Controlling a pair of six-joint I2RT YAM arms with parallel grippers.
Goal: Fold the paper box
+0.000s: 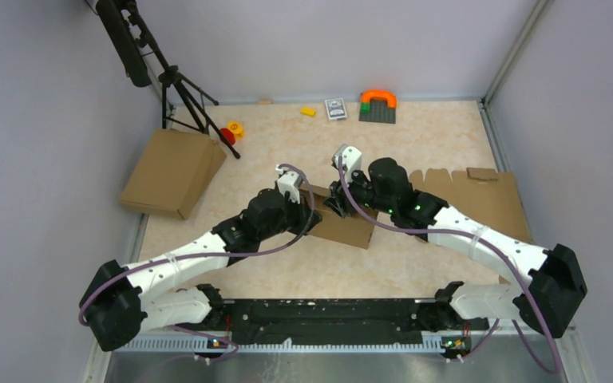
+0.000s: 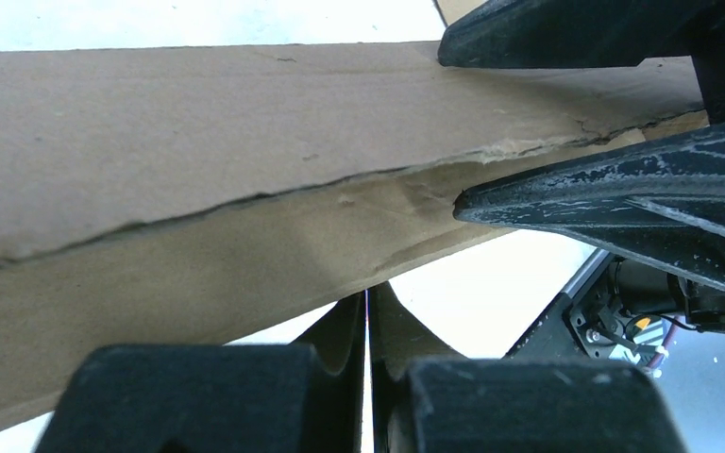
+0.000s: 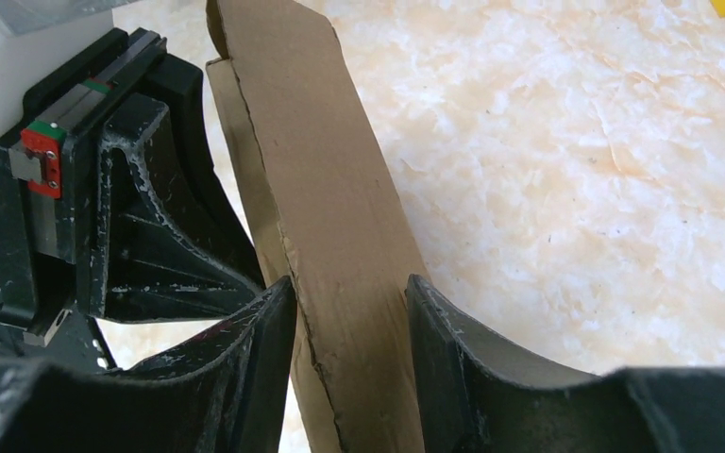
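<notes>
Both arms rise from their bases at the near edge of the table (image 1: 327,271) and lean inward, elbows wide, so the wrists nearly meet mid-table. The left pincer (image 2: 368,310) is closed, its black fingers flat together, tips up against the lower edge of the paper box (image 1: 350,227) (whether any cardboard is nipped between them I cannot tell). The right pincer (image 3: 349,283) faces it and is clamped on the paper box, one scuffed black finger on each face of a raised wall.

That wall is plain brown corrugated board, matte, doubled over, with a ragged dark seam along the fold. The right wrist view shows it upright and slightly bowed; the left wrist view shows it as a long slanting band. Only the overhead view shows the rest of the paper box upright beneath both pincers, its narrow upper side well above the marbled beige top.

Well left of the left pincer lies another brown box (image 1: 172,171), closed and shallow; just right of the right pincer, a flat cardboard blank (image 1: 479,195) with notched edges. Far beyond both pincers, at the table's far edge, sit a black tripod (image 1: 177,88), a red and yellow toy (image 1: 230,132), a yellow block (image 1: 309,112), a card pack (image 1: 335,108) and a grey plate (image 1: 377,113) bearing an orange arch (image 1: 379,96).
</notes>
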